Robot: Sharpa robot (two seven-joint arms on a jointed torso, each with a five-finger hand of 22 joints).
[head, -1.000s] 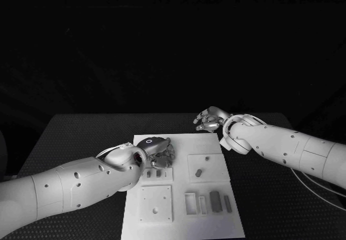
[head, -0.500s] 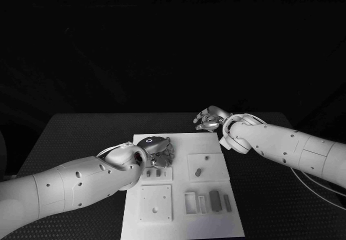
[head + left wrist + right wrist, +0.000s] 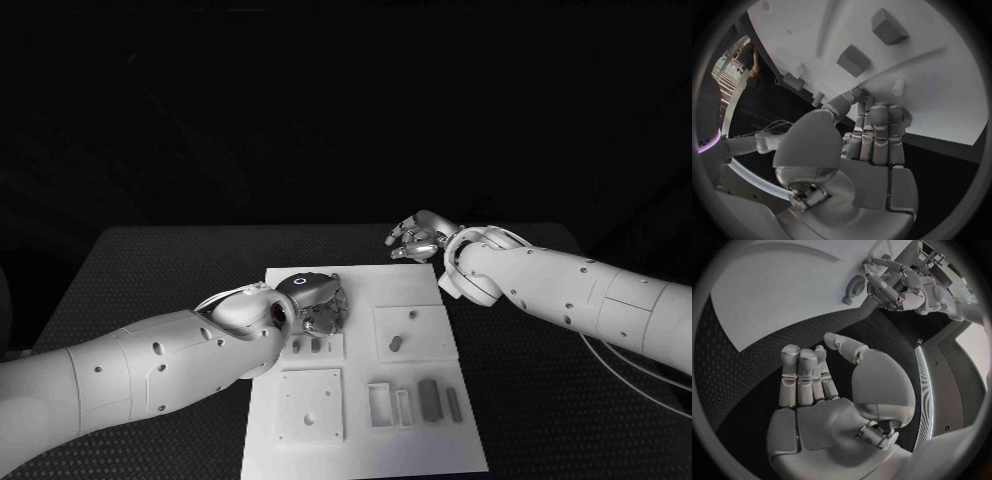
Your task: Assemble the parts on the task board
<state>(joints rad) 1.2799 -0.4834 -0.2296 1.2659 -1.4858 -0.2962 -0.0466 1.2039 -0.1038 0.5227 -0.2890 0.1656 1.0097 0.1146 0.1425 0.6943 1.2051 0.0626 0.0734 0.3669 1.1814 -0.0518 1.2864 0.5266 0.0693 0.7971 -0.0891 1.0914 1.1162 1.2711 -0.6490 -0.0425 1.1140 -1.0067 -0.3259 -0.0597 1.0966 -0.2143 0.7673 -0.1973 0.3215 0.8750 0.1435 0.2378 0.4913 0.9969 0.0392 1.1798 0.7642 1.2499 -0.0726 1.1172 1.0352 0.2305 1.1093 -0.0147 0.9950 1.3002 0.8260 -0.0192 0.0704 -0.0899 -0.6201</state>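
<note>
- The left hand (image 3: pixel 316 303) is over the task board (image 3: pixel 418 450) near its left edge, fingers curled down onto the plate; whether it pinches anything I cannot tell.
- The right hand (image 3: pixel 420 240) hovers above the black table (image 3: pixel 159 270) just past the board's far right corner, fingers curled together on nothing.
- Grey parts (image 3: pixel 428 393) lie toward the board's near right corner.

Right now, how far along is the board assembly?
Partway. Some grey parts already stand in plates, others lie loose on the task board, and the square plate near the front shows open holes. The left hand is down on the board over a small part; whether it grips it, I cannot tell. The right hand hovers beyond the board's far corner, holding nothing. Some placements remain.
</note>
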